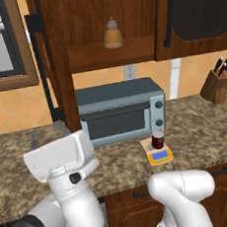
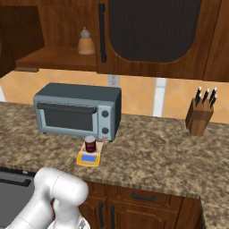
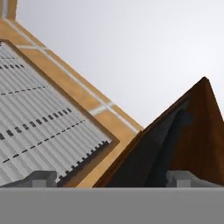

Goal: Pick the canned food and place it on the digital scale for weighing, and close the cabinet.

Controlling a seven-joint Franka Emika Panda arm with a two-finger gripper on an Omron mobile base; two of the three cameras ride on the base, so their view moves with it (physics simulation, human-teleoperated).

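The canned food (image 1: 158,139) already stands upright on the digital scale (image 1: 159,155), which sits near the front edge of the counter (image 1: 201,126), just in front of the toaster oven's (image 1: 120,110) right end. That half of the job looks done; the cabinet (image 1: 56,67) is not yet closed, its left door (image 3: 175,140) swung out edge-on toward the arm and the shelf bare to view with a beige bottle (image 1: 112,34) on it. The gripper (image 3: 113,179) is raised beside that door, empty, its fingertips (image 3: 41,178) spread wide apart with the door's dark glass panel between them and a window blind (image 3: 39,127) off to one side. The risk now is the push: a contact too near the hinge would stall the door, and a low sweep could clip the toaster oven or knock the can off the scale
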